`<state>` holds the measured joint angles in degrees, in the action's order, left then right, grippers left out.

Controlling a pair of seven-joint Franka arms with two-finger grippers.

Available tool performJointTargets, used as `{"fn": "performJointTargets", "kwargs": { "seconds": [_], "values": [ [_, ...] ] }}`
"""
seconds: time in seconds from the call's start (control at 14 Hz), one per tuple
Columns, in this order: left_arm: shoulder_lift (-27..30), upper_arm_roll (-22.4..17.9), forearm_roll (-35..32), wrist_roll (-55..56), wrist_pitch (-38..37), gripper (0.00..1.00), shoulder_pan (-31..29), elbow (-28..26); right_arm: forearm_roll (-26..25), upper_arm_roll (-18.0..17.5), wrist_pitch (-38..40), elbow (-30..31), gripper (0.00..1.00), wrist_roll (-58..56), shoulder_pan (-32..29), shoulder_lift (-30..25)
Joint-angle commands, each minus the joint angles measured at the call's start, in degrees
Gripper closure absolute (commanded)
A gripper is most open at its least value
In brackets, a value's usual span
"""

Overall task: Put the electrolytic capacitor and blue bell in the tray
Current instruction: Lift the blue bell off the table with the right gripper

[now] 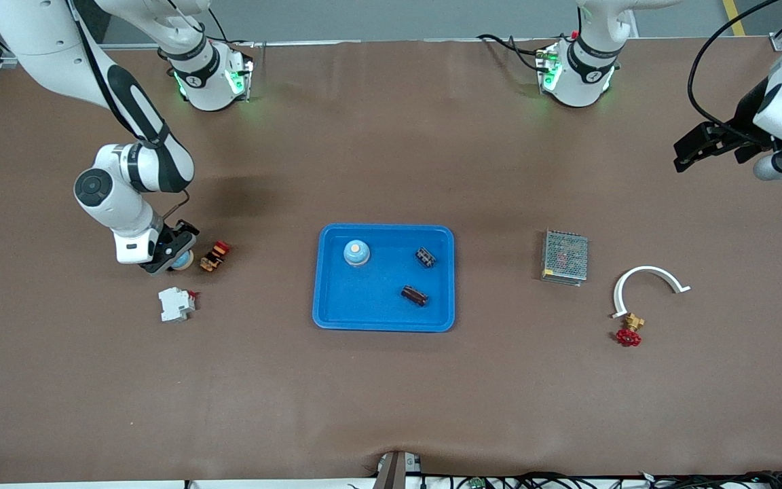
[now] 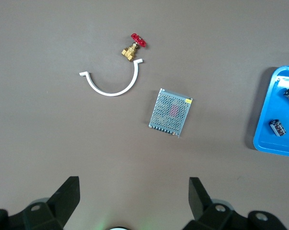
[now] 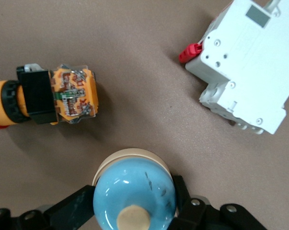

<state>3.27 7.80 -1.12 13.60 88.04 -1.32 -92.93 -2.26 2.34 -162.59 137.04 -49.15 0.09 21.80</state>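
Note:
The bright-blue tray (image 1: 328,309) lies mid-table and holds a blue bell (image 1: 356,252) and two dark electrolytic capacitors (image 1: 425,257) (image 1: 415,295). A second blue bell (image 1: 182,260) with a cream base sits toward the right arm's end of the table. My right gripper (image 1: 172,257) is down on it, fingers closed against both its sides; the right wrist view shows this bell (image 3: 130,182) in the gripper (image 3: 133,192). My left gripper (image 1: 686,153) waits open and empty, high over the left arm's end of the table. The left wrist view shows that gripper (image 2: 133,186), the tray's edge (image 2: 264,134) and both capacitors.
An orange-and-black push-button switch (image 1: 214,256) (image 3: 63,96) lies right beside the gripped bell. A white circuit breaker (image 1: 176,303) (image 3: 245,67) lies nearer the front camera. Toward the left arm's end lie a mesh power supply (image 1: 565,256), a white curved bracket (image 1: 649,280) and a red-handled brass valve (image 1: 630,331).

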Motion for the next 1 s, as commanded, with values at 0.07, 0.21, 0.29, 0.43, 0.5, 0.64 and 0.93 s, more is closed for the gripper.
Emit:
{"fn": "performJointTargets", "kwargs": {
  "seconds": [0.07,0.21,0.29,0.43,0.5,0.64,0.93],
  "values": [
    [-2.0,-0.3,1.2,-1.0,-0.6,0.0,0.0,3.6,-0.3,-1.1,-1.2,0.1,0.5,-0.3,-1.2,0.9],
    [-2.9,-0.3,0.9,-1.1,-0.6,0.0,0.0,3.8,-0.3,-1.1,-0.9,-0.1,0.57,-0.2,-1.1,0.8],
    [-3.2,-0.3,0.8,-1.2,-0.5,0.0,0.1,3.8,-0.2,-1.2,-0.6,-0.1,0.63,-0.2,-1.1,0.6],
    [-4.4,-0.3,0.7,-1.1,-0.5,0.0,0.0,4.3,-0.2,-1.5,-0.5,-0.2,0.73,-0.2,-1.1,0.3],
    [-4.8,-0.3,0.5,-1.1,-0.5,0.0,0.0,4.4,-0.2,-1.5,-0.4,-0.2,0.73,-0.2,-1.1,0.2],
    [-4.7,-0.3,0.3,-1.0,-0.5,0.0,0.1,4.4,-0.2,-1.5,0.6,-0.4,0.73,-0.1,-0.9,-0.7],
    [-4.7,-0.3,0.4,-0.2,-0.5,0.0,0.2,4.5,-0.1,-1.6,13.9,-5.5,0.73,0.1,-0.6,-4.5]
  ]
}}
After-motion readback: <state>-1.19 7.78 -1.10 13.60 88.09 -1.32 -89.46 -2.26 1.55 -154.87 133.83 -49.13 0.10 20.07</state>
